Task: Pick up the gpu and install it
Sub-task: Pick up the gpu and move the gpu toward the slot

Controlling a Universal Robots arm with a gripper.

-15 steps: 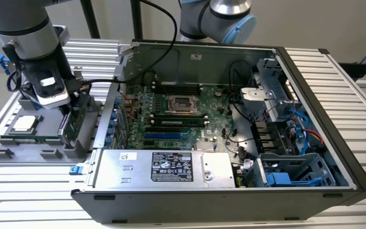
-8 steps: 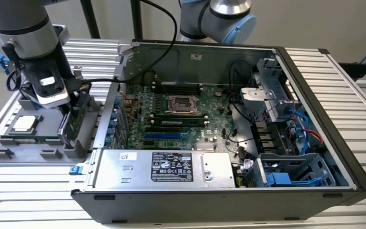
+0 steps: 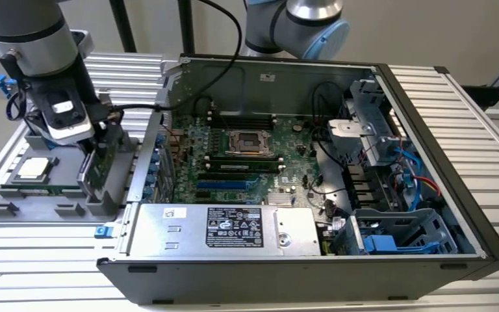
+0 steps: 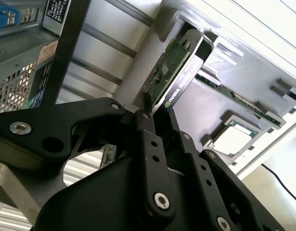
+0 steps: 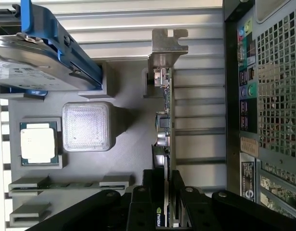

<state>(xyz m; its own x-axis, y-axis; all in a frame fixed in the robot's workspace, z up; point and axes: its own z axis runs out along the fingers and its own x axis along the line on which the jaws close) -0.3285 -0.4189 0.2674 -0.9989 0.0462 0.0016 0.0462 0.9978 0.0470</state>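
The gpu (image 5: 166,110) stands on its long edge in a slot of the grey parts tray (image 5: 128,159), just outside the computer case (image 3: 275,279) on the exterior view's left. The gripper (image 5: 165,179) straddles the card, its fingers narrowed onto the two flat faces. It grips near the middle of the card's length, so the long axis runs across the pinch.

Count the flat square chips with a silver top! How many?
1. The square chip lies flat in a pocket of the gray tray, apart from the gpu that the gripper clamps. More may hide inside the computer case.
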